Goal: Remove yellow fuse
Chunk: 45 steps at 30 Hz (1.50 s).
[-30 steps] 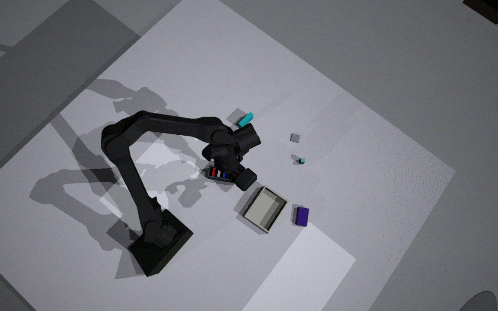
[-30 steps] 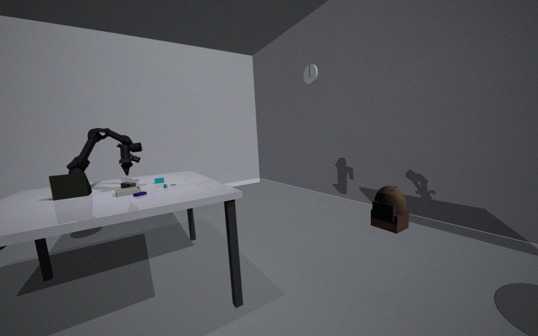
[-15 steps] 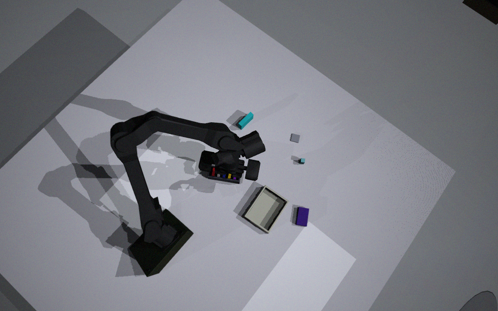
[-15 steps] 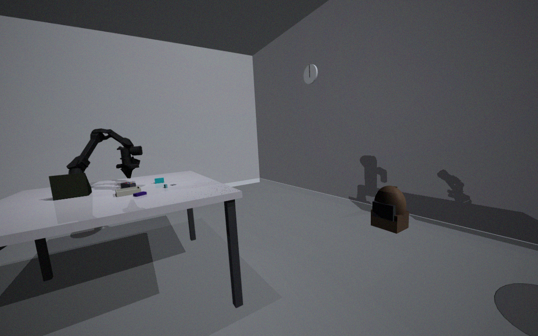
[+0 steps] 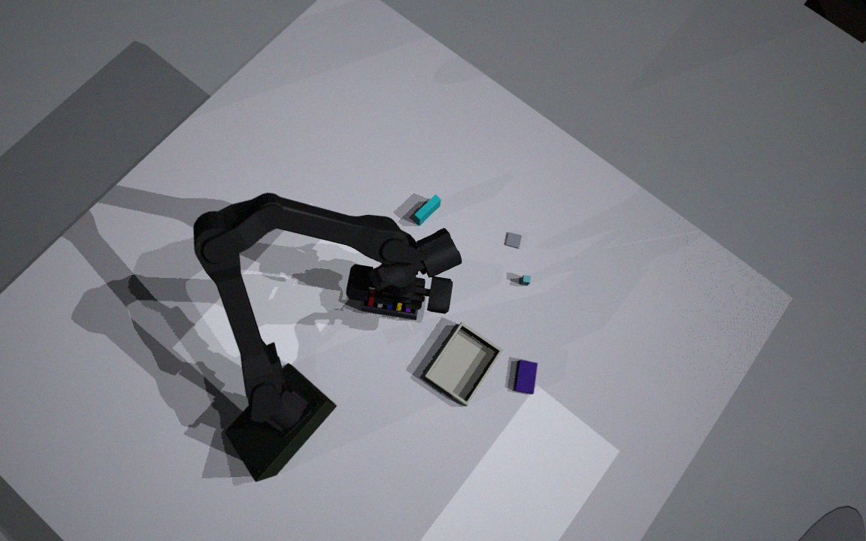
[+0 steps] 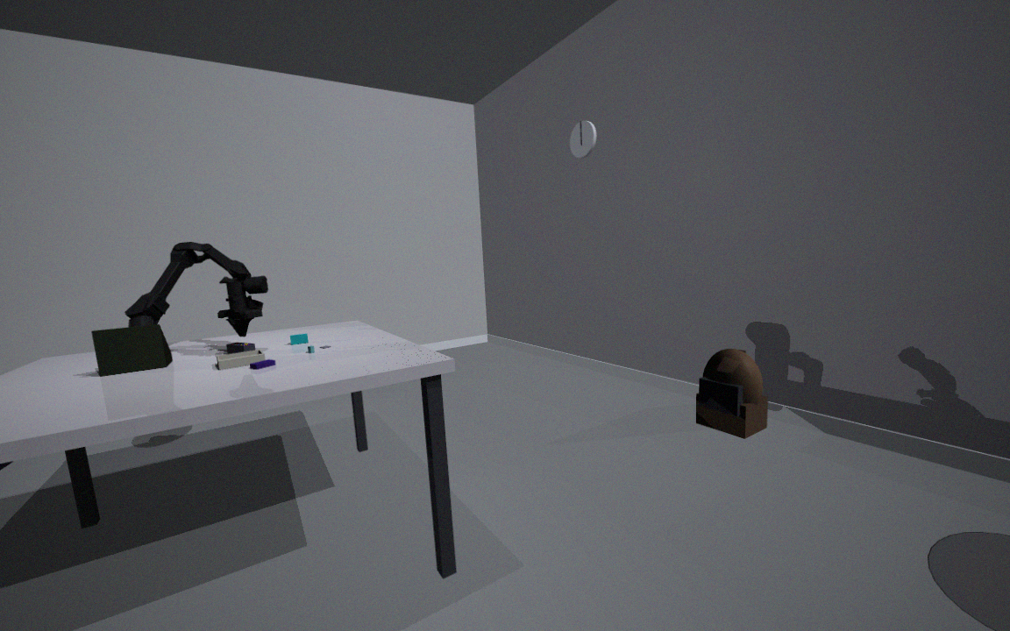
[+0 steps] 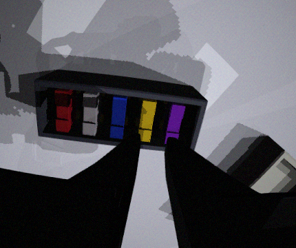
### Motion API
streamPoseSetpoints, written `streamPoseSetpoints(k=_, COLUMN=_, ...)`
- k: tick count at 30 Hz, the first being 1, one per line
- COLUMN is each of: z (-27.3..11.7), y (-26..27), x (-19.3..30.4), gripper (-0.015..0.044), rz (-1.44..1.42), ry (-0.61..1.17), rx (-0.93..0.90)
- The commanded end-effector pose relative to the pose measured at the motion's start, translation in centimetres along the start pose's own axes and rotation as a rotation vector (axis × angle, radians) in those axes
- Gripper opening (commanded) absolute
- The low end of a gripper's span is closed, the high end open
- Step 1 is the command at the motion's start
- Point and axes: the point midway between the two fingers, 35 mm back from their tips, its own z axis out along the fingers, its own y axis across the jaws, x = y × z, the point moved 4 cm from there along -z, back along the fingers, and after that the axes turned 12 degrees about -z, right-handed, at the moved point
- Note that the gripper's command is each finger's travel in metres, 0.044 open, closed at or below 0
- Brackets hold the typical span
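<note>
The yellow fuse (image 5: 399, 306) (image 7: 148, 115) sits in the dark fuse block (image 6: 240, 347) (image 7: 42, 117), between the blue fuse (image 7: 118, 114) and the purple fuse (image 7: 175, 118). My gripper (image 6: 243, 332) (image 7: 152, 142) points down above the block, open with a narrow gap and nothing between the fingertips. In the wrist view the left fingertip overlaps the yellow fuse's lower left corner. The right fingertip covers part of the purple fuse's lower end. The tray (image 5: 459, 363) (image 6: 240, 360) (image 7: 272, 180) is empty. The top view does not show the fingertips clearly.
The red fuse (image 7: 63, 115) and white fuse (image 7: 90, 117) fill the block's left side. A purple block (image 5: 525, 376) (image 6: 262, 364) lies beyond the tray. A teal bar (image 5: 427, 210) (image 6: 298, 338), a grey square (image 5: 513, 240) and a small teal cube (image 5: 525, 279) lie on the table.
</note>
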Motion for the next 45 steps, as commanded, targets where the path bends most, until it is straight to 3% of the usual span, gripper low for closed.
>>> streamPoseSetpoints(k=1, z=0.5, y=0.1, x=0.0, gripper=0.0071, rz=0.005, ry=-0.002, rx=-0.005)
streamPoseSetpoints(k=45, z=3.4, y=0.2, x=0.1, gripper=0.0071, rz=0.005, ry=-0.003, rx=-0.006)
